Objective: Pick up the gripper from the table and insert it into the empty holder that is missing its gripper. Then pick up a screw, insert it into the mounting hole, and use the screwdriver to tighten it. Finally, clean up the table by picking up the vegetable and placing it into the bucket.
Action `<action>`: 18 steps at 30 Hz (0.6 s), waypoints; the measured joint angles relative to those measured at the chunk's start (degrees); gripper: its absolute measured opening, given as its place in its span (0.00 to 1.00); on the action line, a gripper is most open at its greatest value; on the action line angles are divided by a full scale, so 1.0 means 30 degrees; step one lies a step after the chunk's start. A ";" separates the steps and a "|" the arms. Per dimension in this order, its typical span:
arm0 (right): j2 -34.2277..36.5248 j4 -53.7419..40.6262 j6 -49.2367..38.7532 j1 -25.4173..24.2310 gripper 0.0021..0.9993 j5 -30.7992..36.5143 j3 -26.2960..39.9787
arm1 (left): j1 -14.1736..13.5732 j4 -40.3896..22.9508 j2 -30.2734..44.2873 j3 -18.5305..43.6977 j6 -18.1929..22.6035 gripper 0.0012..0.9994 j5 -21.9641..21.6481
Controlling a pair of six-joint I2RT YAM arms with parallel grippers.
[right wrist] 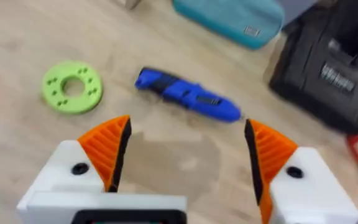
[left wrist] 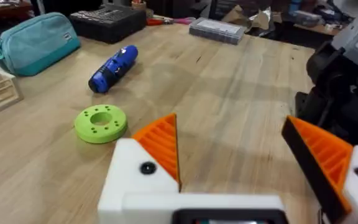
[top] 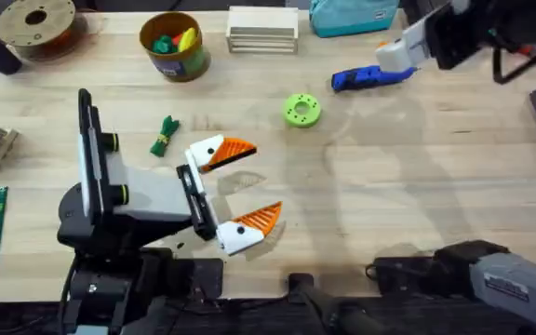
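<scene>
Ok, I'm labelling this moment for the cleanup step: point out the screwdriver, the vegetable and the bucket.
screwdriver point(top: 372, 76): overhead view, middle of its blue body.
vegetable point(top: 164, 136): overhead view, on the green bundle lying on the table.
bucket point(top: 177, 65): overhead view, on the dark label band of its side.

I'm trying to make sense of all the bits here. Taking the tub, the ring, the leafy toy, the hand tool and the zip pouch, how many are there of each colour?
Green: 2, the lime-green disc and the dark-green toy vegetable
Blue: 1, the screwdriver
Teal: 1, the pouch
Yellow-orange: 1, the bucket
Total: 5
</scene>
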 joint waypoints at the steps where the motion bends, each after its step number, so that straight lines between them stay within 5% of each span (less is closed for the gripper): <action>1: -0.0176 -0.0501 0.0297 0.0000 0.99 0.0006 0.0000 | 0.0000 0.0000 0.0000 0.0000 0.0002 0.99 0.0000; 6: -0.0959 -0.3105 0.1460 0.0000 0.99 0.0000 0.0000 | 0.0000 0.0065 0.0000 0.0000 0.0004 0.99 -0.0254; 12: -0.1017 -0.3667 0.3193 0.0000 0.99 0.0000 0.0000 | 0.0000 0.0535 0.0000 0.0007 -0.3075 0.99 -0.3742; 18: -0.1017 -0.3652 0.3629 0.0000 0.99 0.0000 0.0000 | 0.0000 -0.1219 0.0000 0.1448 -0.4363 0.99 -0.6289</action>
